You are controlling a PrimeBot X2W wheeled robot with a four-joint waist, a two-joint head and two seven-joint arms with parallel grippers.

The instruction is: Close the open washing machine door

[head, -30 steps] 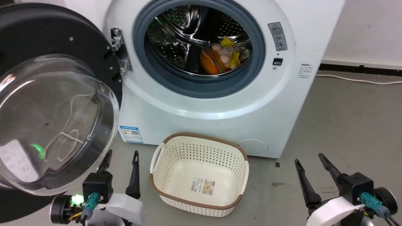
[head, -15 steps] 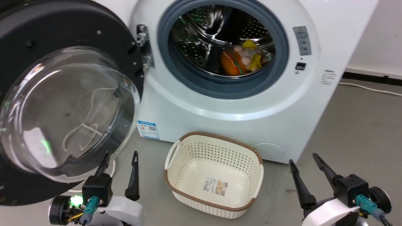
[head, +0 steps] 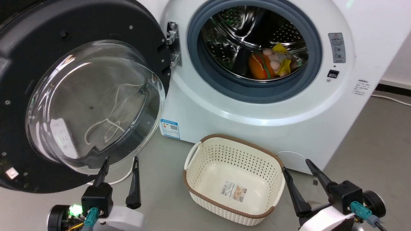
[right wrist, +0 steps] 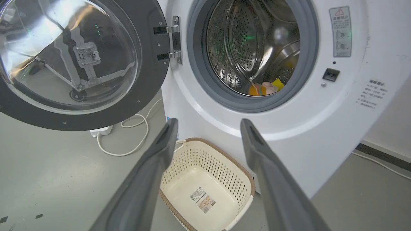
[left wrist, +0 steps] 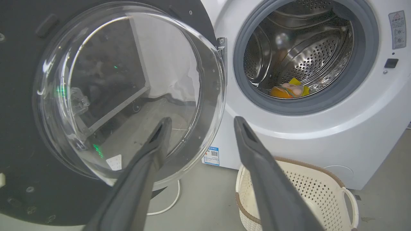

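The washing machine door [head: 86,38] stands swung wide open on the left, a glossy black disc with a bulging clear glass bowl [head: 93,102] and a metal hinge [head: 173,45]. It also appears as the door [left wrist: 19,96] in the left wrist view and the door [right wrist: 147,73] in the right wrist view. The white washing machine [head: 257,128] shows its grey-rimmed steel drum [head: 253,48] with soft toys inside. My left gripper [head: 120,163] is open just below the glass bowl, not touching it. My right gripper [head: 297,165] is open at the lower right, beside the basket.
A cream perforated basket [head: 273,160] with a brown rim sits empty on the grey floor in front of the machine. A white cable [right wrist: 135,134] and plug block lie on the floor under the door. A wall and skirting run along the right.
The whole head view has shifted right, so the camera turned left. Door, machine and basket now sit further right in the picture. Both grippers stay open.
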